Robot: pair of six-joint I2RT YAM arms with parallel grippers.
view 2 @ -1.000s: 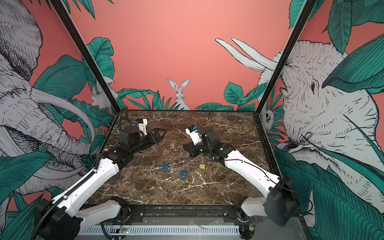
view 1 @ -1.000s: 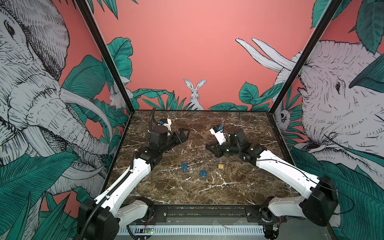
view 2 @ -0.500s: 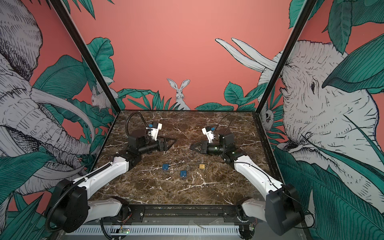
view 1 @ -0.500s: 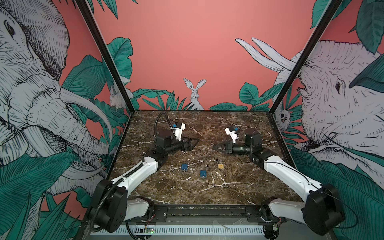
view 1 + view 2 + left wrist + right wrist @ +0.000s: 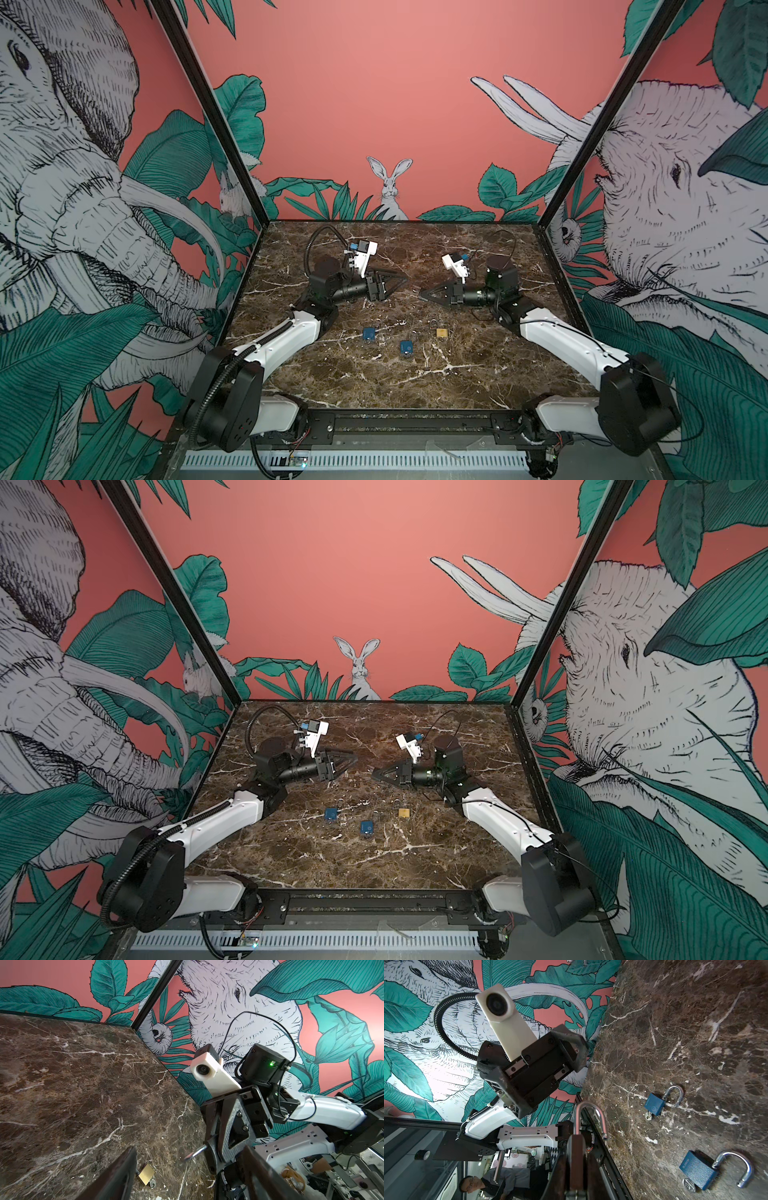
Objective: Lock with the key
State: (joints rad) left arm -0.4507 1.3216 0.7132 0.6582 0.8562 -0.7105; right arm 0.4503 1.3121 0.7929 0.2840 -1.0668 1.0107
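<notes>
Changed over the last second: both arms have folded back and levelled their wrists. The tips now face each other above the dark marble tabletop (image 5: 374, 395) and the gap between them is narrower than it was. The gap has kept narrowing over the last half second, so the pose doesn't look settled.

Right gripper (image 5: 424, 294): clamped on a padlock with a silver U-shackle (image 5: 577, 1122), held in the air mid-table. The shackle is sprung open, its free end clear of the body and pointing toward the other arm. The body is buried between the fingers, so its colour is unreadable. I can't tell whether a key is in it.

Left gripper (image 5: 395, 284): jaws apart, nothing between them, aimed at the shackle end but short of it.

On the table toward the front:
- a blue padlock (image 5: 368, 333), shackle open
- a second blue padlock (image 5: 406, 347), shackle open, with a silver key (image 5: 688, 1185) at its base
- a small brass padlock (image 5: 441, 332)

Neither arm is near any of them.

Read: the lock is presented for a two-handed step and isn't locked yet. I'd expect the left arm to go for the shackle or a key next. The risk is alignment, because the shackle is thin and round and could swivel away under a push.
</notes>
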